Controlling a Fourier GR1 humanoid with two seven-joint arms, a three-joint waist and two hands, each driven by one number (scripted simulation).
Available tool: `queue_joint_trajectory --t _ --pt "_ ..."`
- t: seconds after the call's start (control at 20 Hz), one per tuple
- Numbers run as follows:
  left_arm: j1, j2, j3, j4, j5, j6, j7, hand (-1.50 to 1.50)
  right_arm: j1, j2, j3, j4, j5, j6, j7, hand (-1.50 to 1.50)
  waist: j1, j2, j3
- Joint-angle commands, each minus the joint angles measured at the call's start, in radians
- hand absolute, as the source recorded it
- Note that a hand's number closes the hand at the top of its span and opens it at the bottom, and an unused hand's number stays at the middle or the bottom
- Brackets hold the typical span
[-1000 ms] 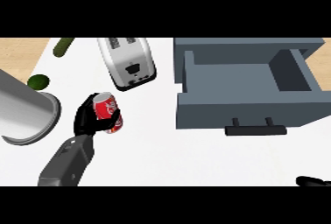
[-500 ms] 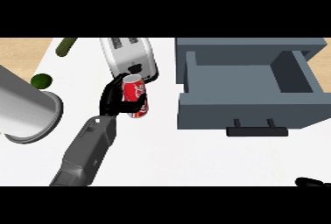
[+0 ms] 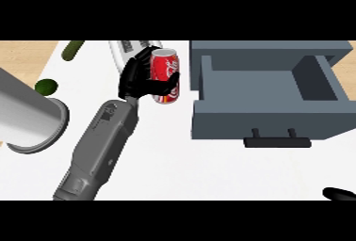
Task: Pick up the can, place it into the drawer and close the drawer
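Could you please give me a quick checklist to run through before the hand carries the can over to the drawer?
1. Left hand curled round the can: ok.
2. Can lifted off the counter: ok.
3. Drawer open, no contents visible: ok.
4. Can short of the drawer's left wall: ok.
5. Drawer handle unobstructed: ok.
6. Right hand away from the path, at the lower right edge: ok.
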Motion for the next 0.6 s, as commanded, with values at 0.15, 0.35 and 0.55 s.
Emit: queue_joint_trajectory --t 0.15,0.35,0.55 --pt "-0.066 -0.004 -0.198 -0.189 0.101 0.193 0.194 1.50 -0.015 0.007 0.011 0.022 0.018 -0.002 -0.026 -1.50 -0.013 0.004 0.000" --pt "-0.249 -0.004 -0.134 -0.234 0.026 0.208 0.402 1.50 0.021 -0.016 -0.025 -0.009 -0.024 0.023 -0.009 -1.50 -0.013 0.001 0.000" --pt "-0.359 -0.004 -0.089 -0.105 0.019 0.201 0.385 1.50 -0.034 -0.048 -0.070 0.021 -0.055 0.015 0.001 -1.50 -0.019 0.008 0.000"
